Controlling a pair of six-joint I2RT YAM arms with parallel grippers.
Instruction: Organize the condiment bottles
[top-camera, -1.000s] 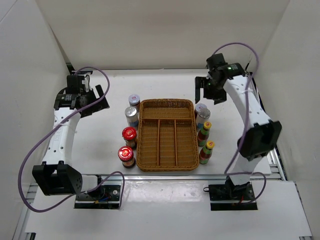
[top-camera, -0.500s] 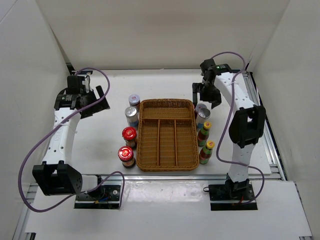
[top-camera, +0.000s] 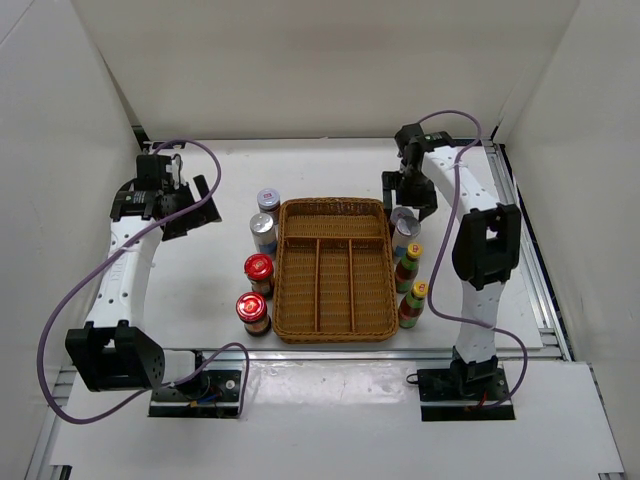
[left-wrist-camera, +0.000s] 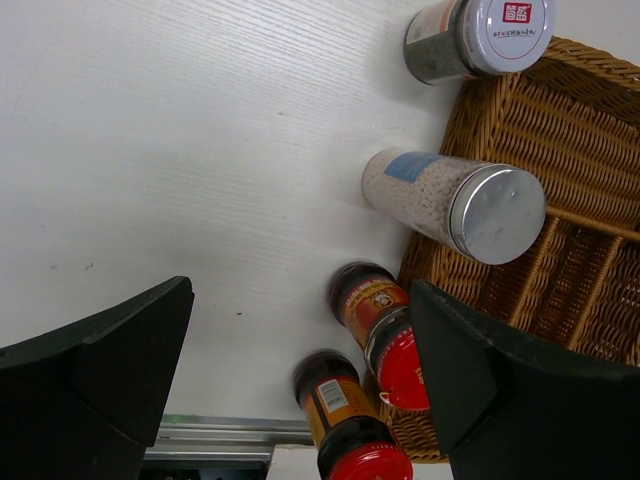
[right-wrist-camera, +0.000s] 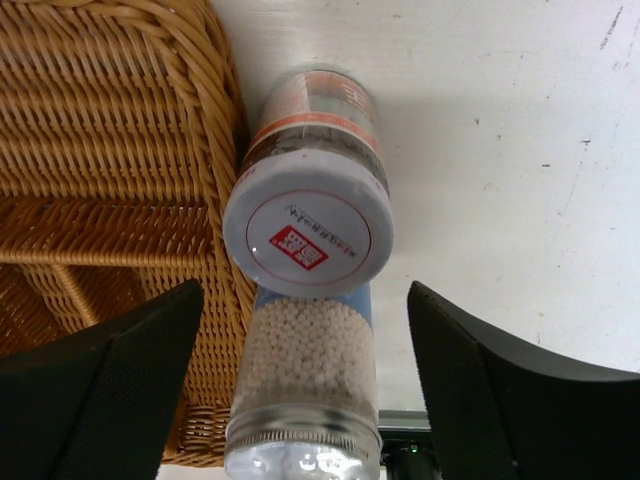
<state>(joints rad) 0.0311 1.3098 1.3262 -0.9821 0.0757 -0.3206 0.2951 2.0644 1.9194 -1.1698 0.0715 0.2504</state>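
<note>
The condiment bottles stand in two rows beside the wicker tray (top-camera: 334, 205). Along its left side are two silver-lidded bottles (top-camera: 268, 199) (top-camera: 263, 232) and two red-lidded jars (top-camera: 259, 271) (top-camera: 252, 312). On the right are a silver-lidded pair (top-camera: 405, 232) and two yellow-capped sauce bottles (top-camera: 409, 264) (top-camera: 414, 302). My right gripper (top-camera: 408, 198) hangs open above the silver-lidded pair. In the right wrist view its fingers (right-wrist-camera: 110, 380) straddle the red-labelled lid (right-wrist-camera: 308, 235) and the white-pellet bottle (right-wrist-camera: 305, 385) without touching them. My left gripper (top-camera: 186, 206) is open over bare table, left of its row.
White walls close in the table on three sides. In the left wrist view the tray (left-wrist-camera: 590, 250) lies right of the left row, with the table's metal front rail (left-wrist-camera: 220, 435) below. The tray's three long compartments and one cross compartment hold nothing.
My right arm has come down over the silver-lidded pair beside the tray. The left arm has not moved.
</note>
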